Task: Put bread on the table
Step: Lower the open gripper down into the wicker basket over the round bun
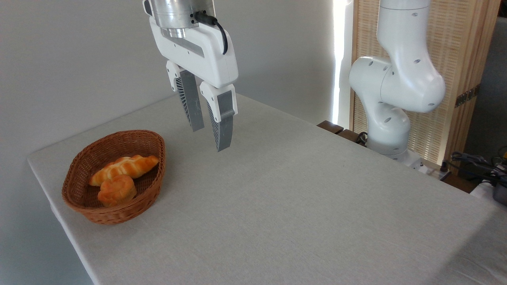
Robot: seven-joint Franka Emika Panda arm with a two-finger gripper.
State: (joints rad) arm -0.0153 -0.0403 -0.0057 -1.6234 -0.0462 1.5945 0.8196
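Two pieces of bread are lying in the basket (75, 190) at the table's (277, 213) nine o'clock side; the round bun (117, 190) is sitting nearest, touching the long loaf (124, 168) behind it; farther back, toward twelve o'clock, the gripper (210, 138) is hanging above the cloth, fingers fully parted, holding nothing.

no readable text, no labels, no brand marks, no numbers, no signs on anything in view
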